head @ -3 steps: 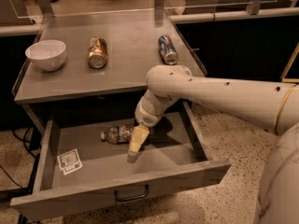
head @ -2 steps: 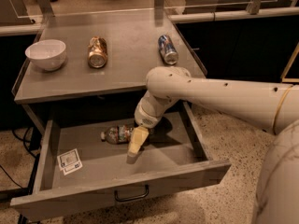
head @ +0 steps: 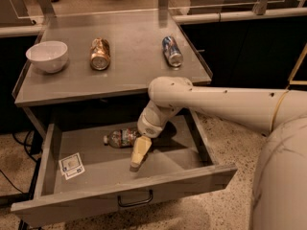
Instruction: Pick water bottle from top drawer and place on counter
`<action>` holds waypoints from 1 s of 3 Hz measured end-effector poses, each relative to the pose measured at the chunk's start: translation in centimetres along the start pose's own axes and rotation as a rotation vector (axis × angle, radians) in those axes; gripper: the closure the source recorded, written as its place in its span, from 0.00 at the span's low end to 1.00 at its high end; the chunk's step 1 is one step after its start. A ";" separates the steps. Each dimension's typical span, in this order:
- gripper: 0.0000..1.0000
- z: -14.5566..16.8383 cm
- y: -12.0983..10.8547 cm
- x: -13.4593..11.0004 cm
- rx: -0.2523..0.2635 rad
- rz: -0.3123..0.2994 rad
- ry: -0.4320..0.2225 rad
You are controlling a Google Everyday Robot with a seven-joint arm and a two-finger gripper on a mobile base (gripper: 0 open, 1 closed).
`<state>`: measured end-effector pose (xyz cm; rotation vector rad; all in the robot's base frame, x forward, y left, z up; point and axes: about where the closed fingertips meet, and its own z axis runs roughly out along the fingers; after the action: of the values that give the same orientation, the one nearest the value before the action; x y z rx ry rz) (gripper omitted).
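The water bottle [head: 122, 138] lies on its side toward the rear of the open top drawer [head: 96, 169], centre frame. It is clear and ribbed, with a red-green-white label and its cap to the left. The gripper [head: 135, 166] hangs just to its lower right, pointing down. Whether it is clenched or released cannot be told.

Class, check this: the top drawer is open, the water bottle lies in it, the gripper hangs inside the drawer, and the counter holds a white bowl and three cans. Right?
Wrong count: the camera view shows two cans on the counter, a gold can and a blue-silver can. The bowl, top drawer, water bottle and gripper are as stated.
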<state>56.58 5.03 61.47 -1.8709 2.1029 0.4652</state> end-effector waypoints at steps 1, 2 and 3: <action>0.00 0.0 0.0 0.0 0.000 0.000 0.000; 0.19 0.0 0.0 0.0 0.000 0.000 0.000; 0.42 0.0 0.0 0.0 0.000 0.000 0.000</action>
<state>56.58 5.03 61.47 -1.8711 2.1029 0.4654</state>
